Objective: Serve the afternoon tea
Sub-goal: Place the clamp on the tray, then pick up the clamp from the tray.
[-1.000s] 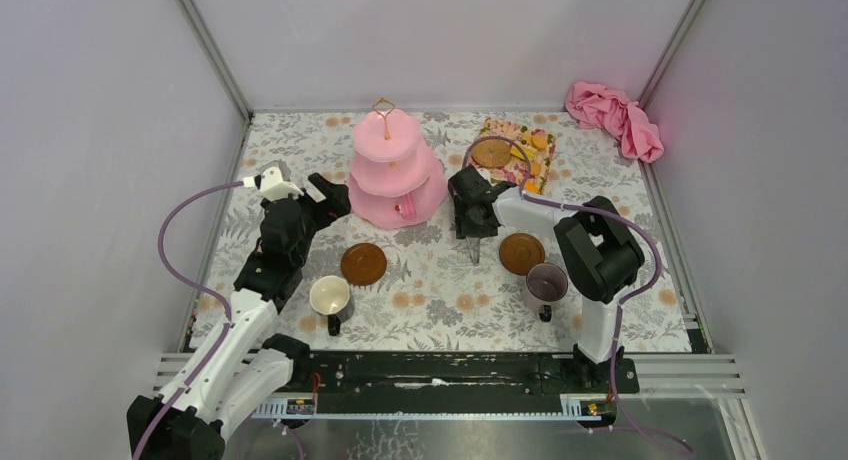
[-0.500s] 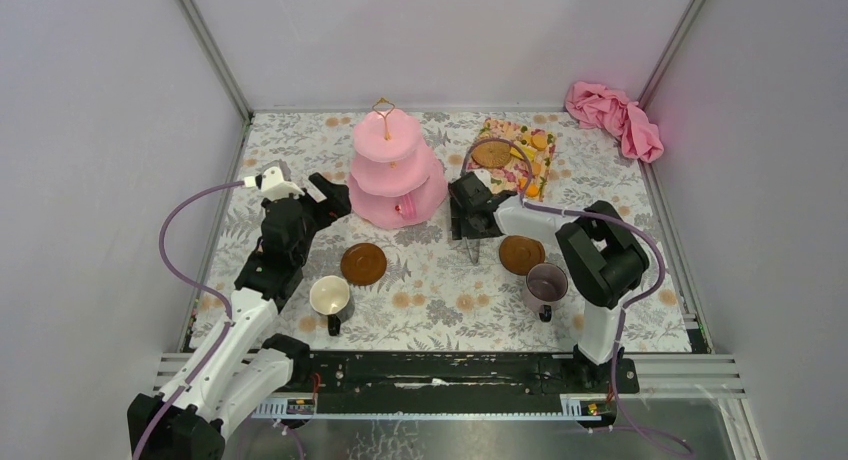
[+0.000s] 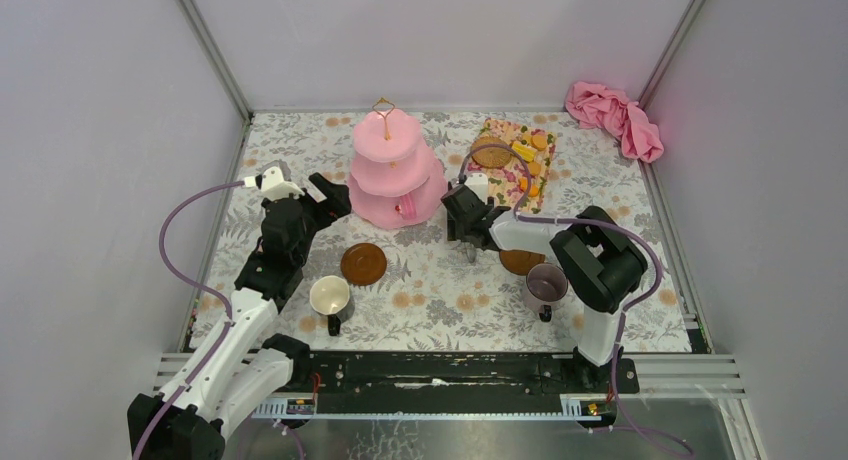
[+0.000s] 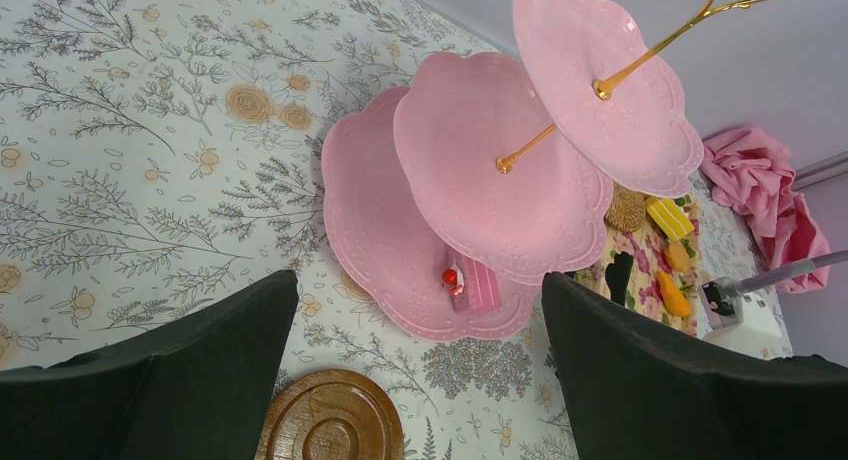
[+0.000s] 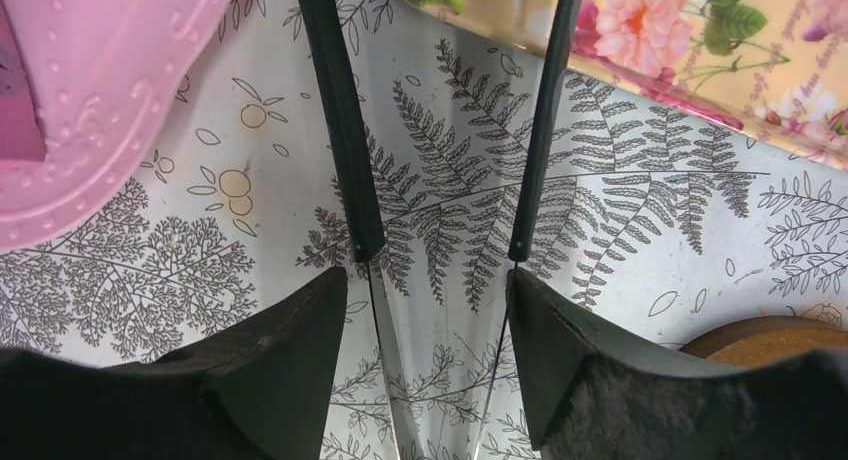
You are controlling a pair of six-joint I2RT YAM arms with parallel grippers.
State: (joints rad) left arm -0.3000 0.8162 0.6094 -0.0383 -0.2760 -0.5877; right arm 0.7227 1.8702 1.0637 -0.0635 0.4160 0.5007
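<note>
The white mug (image 3: 330, 296) and purple mug (image 3: 546, 280) are set nearest, each beside a saucer (image 3: 363, 264); slim black tongs (image 5: 341, 130) are clasped by the right gripper (image 5: 428, 285); the left gripper (image 4: 418, 290) is spread wide before the cake stand (image 3: 396, 170); biscuits (image 3: 532, 148) are seen on the tray (image 5: 690, 40) beyond.

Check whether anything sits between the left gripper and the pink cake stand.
Nothing visible does. The open left gripper faces the cake stand with only patterned table between them. The brown saucer lies nearer the arm bases, off that line.
</note>
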